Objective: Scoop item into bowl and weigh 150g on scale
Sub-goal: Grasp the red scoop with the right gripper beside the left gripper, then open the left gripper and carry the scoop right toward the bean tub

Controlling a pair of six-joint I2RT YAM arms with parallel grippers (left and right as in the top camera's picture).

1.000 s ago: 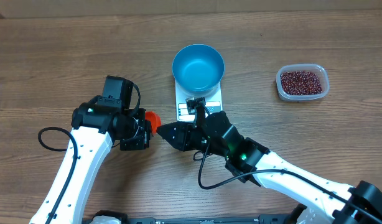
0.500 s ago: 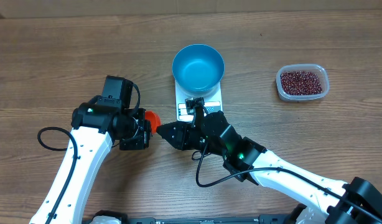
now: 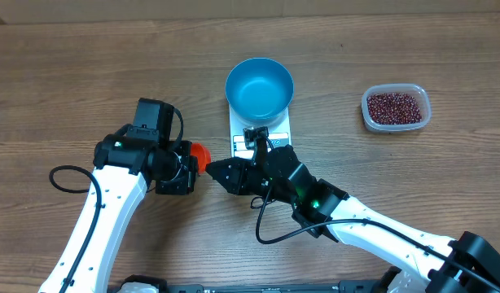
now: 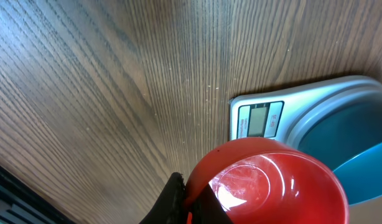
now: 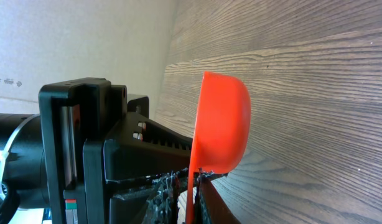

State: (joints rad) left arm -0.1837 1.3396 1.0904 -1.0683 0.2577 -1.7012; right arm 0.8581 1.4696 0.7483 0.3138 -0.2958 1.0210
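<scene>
The red-orange scoop (image 3: pixel 199 153) hangs well above the table between both arms, left of the scale. My left gripper (image 4: pixel 188 186) is shut on the scoop (image 4: pixel 272 180) at the cup's near edge. My right gripper (image 5: pixel 194 180) comes in from the right, its fingers nearly closed on either side of the scoop's (image 5: pixel 222 124) thin rim. The scoop is empty; its handle is hidden. The blue bowl (image 3: pixel 259 88) stands empty on the white scale (image 3: pixel 262 140). The item, dark red beans (image 3: pixel 393 105), lies in a clear tub at the far right.
The clear tub (image 3: pixel 396 126) sits about a bowl's width to the right of the scale. Bare wooden table (image 3: pixel 87 73) surrounds everything. The right arm's black cable (image 3: pixel 270 224) loops over the table in front of the scale.
The right gripper's fingers have drawn together around the scoop's rim. Both arms and the scoop have stayed almost still.
</scene>
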